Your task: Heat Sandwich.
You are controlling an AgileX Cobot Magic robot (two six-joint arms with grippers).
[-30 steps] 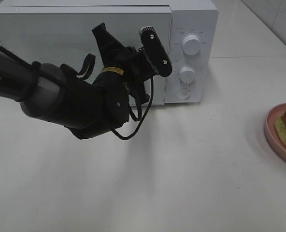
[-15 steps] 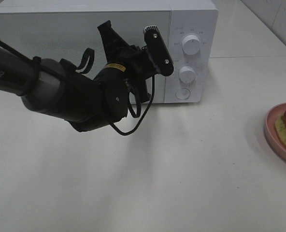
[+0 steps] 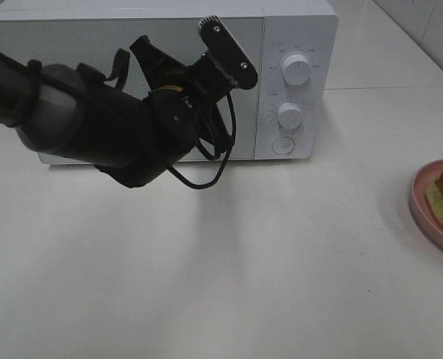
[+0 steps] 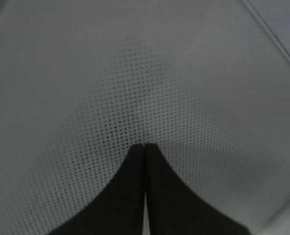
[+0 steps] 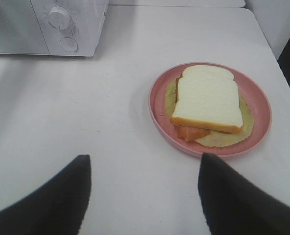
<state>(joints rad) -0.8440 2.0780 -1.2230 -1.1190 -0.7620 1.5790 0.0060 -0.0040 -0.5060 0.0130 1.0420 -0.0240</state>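
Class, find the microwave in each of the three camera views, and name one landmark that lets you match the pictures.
Exterior high: microwave at top, left of centre, partly behind the left arm.
Left wrist: only its dotted door fills the picture, behind the shut left end effector.
Right wrist: its knob corner shows at one corner.
Shared landmark: the knobs, in two views; the pink plate too.
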